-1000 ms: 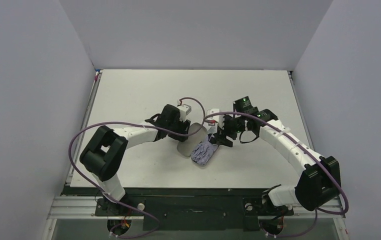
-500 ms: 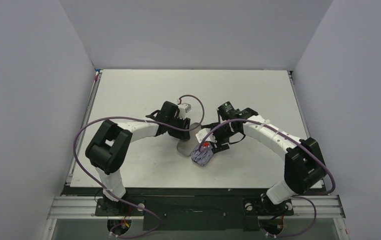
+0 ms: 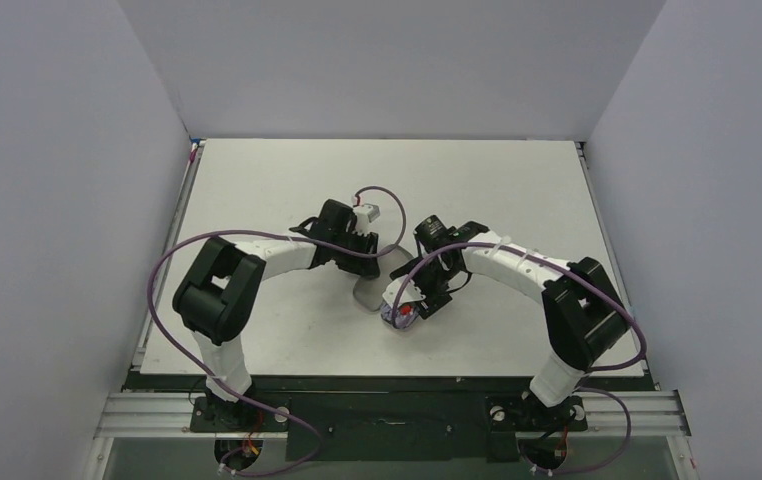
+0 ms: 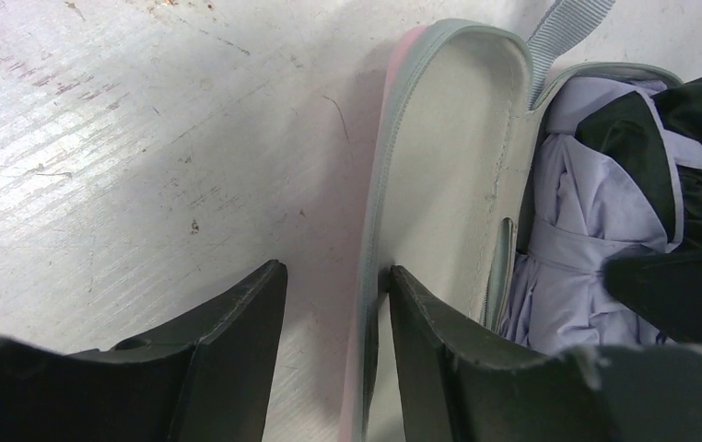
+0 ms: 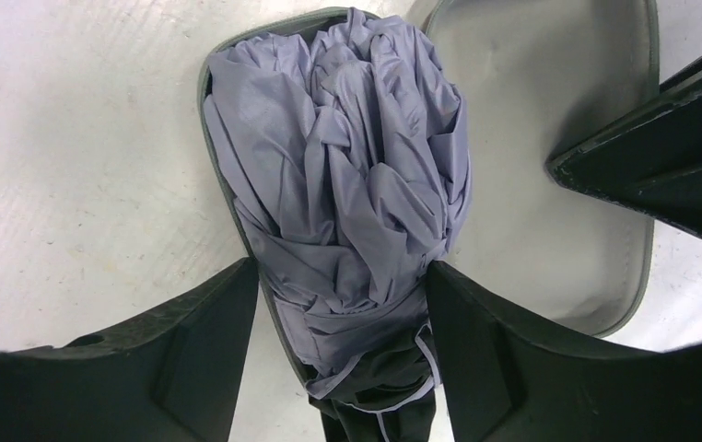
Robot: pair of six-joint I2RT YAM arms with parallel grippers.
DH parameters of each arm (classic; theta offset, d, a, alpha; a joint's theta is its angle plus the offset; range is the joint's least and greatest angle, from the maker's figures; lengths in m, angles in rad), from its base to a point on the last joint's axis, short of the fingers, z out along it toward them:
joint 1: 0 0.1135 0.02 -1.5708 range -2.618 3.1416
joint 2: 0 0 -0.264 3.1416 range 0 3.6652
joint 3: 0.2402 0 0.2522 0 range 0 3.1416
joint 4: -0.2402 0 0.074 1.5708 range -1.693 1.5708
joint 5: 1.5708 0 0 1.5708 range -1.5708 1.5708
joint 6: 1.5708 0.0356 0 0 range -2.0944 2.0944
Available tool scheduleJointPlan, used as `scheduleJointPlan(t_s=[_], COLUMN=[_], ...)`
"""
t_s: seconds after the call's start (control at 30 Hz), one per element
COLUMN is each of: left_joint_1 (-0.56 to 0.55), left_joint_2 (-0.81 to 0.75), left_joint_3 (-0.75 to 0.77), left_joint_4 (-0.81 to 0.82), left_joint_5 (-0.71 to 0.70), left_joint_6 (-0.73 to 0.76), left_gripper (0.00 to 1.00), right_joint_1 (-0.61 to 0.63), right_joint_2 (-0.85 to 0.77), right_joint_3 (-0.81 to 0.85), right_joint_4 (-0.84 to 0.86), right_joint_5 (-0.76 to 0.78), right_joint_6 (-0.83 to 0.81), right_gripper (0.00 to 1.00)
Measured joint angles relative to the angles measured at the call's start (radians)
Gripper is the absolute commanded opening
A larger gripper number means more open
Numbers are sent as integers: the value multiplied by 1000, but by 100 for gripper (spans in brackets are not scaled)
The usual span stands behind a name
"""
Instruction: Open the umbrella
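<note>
Seen from above, the umbrella (image 3: 398, 318) lies folded in its open sleeve (image 3: 367, 293) near the middle of the table (image 3: 257, 190), mostly hidden under both wrists. In the left wrist view the left gripper (image 4: 335, 276) is spread with the sleeve's lid rim between its fingers, not pinched; it should close there to hold the sleeve down. In the right wrist view the right gripper (image 5: 340, 272) stands spread astride the lavender bundle (pads at the fabric, no squeezing visible); it should close low, then lift straight. The handle and shaft are not visible anywhere.
</note>
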Motion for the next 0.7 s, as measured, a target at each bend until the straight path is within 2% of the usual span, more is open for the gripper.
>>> scheduleJointPlan(t_s=[0.13, 0.2, 0.23, 0.27, 0.3, 0.37, 0.53, 0.7], left_joint_1=[8, 11, 13, 14, 16, 21, 33, 34], left_joint_2=[2, 3, 3, 4, 4, 4, 4, 4], left_joint_3=[1, 1, 1, 1, 1, 1, 1, 1], left_joint_4=[0, 0, 0, 0, 0, 0, 0, 0], left_joint_5=[10, 11, 13, 13, 13, 12, 12, 9], left_joint_6=[-5, -9, -10, -12, -13, -13, -13, -13], left_gripper=[41, 40, 39, 39, 39, 38, 38, 39], right_joint_1=[2, 8, 8, 10, 13, 14, 14, -9], right_joint_2=[9, 13, 14, 14, 13, 2, -59, -127], right_joint_3=[0, 0, 0, -3, -6, -24, -93, -108], right_joint_4=[19, 42, 51, 64, 77, 117, 202, 222], right_joint_5=[14, 15, 17, 20, 23, 27, 33, 23], right_joint_6=[16, 37, 47, 63, 74, 97, 145, 268], right_gripper=[57, 43, 30, 24, 12, 0, 0, 0])
